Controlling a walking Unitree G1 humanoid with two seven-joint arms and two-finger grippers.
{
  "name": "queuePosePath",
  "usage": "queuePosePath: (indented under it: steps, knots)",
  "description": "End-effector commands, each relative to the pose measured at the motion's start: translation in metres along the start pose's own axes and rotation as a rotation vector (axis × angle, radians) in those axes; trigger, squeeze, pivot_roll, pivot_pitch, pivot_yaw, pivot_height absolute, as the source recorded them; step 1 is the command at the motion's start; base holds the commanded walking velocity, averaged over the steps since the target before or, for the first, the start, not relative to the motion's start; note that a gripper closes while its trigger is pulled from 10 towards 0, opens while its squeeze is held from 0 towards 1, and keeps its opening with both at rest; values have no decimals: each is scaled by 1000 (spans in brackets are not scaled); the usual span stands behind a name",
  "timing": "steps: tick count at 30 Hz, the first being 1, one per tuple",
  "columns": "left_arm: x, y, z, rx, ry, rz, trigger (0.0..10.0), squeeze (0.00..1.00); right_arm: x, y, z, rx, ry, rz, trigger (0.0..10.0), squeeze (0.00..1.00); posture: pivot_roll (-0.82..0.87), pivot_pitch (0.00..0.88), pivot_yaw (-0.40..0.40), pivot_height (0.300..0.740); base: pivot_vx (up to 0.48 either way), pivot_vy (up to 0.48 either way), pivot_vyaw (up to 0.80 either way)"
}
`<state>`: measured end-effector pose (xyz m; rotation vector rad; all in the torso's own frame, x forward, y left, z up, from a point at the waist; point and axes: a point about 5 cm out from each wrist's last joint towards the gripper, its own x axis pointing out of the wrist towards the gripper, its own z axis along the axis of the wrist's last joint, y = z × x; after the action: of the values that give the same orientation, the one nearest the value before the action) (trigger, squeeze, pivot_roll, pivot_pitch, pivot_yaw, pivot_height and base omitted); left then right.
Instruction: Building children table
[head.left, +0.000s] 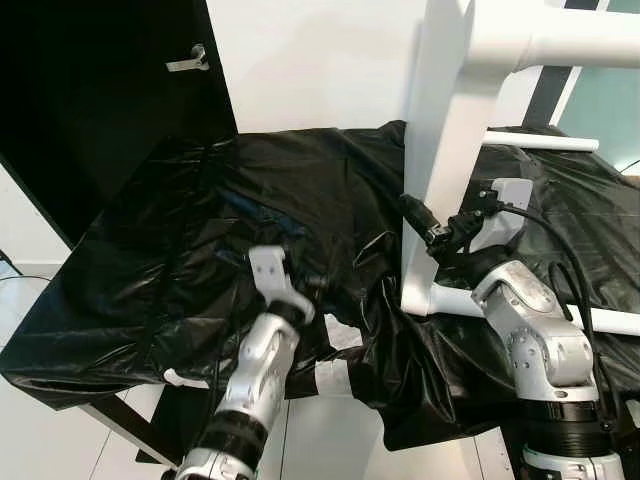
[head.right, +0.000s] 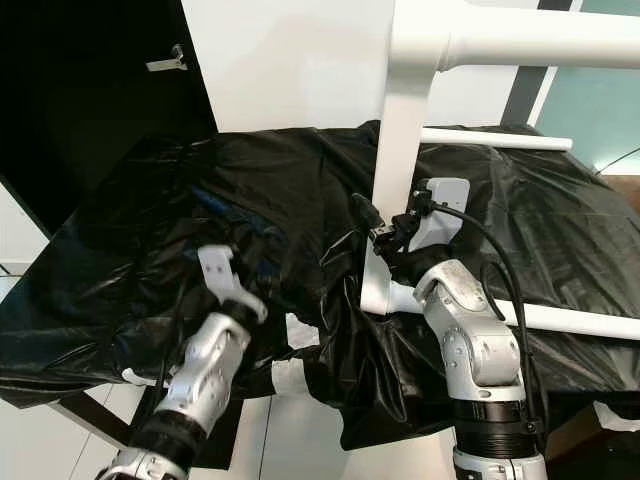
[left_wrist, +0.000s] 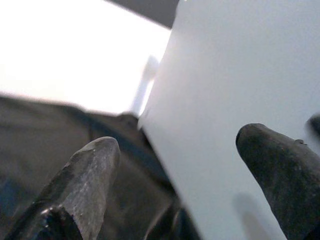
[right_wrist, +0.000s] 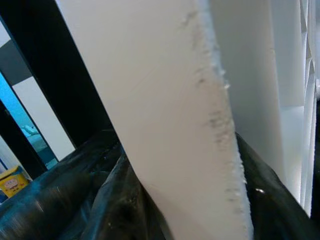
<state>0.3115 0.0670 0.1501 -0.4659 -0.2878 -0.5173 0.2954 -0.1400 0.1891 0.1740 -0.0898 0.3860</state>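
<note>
In the left eye view, your white table frame (head.left: 440, 150) stood upright at centre right of the frame, its foot on the black plastic sheet (head.left: 200, 230) that covered the work surface. Your right gripper (head.left: 425, 225) sat against the upright tabletop, low down; whether it was clamped on it I cannot tell. Your left gripper (head.left: 300, 290) lay at lower centre over the sheet, its tips lost against the black.

In the left wrist view, the two fingers (left_wrist: 90, 170) stood apart, the white panel (left_wrist: 240, 100) just beyond them.

In the right wrist view, the white tabletop (right_wrist: 170, 115) ran diagonally across, its edge chipped.

The frame looked stiff, smooth and top-heavy, likely to slide on plastic. Take hold low on the tabletop's edge, near the lower leg.
</note>
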Motion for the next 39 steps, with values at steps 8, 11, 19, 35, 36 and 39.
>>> queuePosePath:
  steps: [8, 11, 19, 35, 36, 39]
  knots:
    - [-12, 2, -16, 26, 80, -142, 10000, 0, -6, 12, -55, 115, 263, 84, 10000, 973, 47, 0, 95, 740, 0, 0, 0]
    - [-13, 1, -17, 23, 86, -141, 10000, 0, -7, 10, -59, 119, 272, 61, 10000, 0, 50, 0, 93, 740, 0, 0, 0]
    - [-14, 0, -18, 20, 97, -146, 10000, 0, -17, 0, -62, 40, 256, -27, 10000, 0, 43, 0, 99, 740, 0, 0, 0]
    - [-7, -6, -19, 11, 92, -186, 10000, 0, -66, -11, -40, -452, 83, -312, 10000, 0, 5, 0, 110, 740, 0, 0, 0]
    - [-6, -6, -19, 13, 91, -190, 10000, 0, -67, -10, -36, -517, 41, -332, 10000, 0, 4, 0, 110, 740, 0, 0, 0]
    - [-5, -7, -19, 16, 88, -192, 10000, 0, -63, -9, -28, -612, -24, -369, 10000, 0, 3, 0, 110, 740, 0, 0, 0]
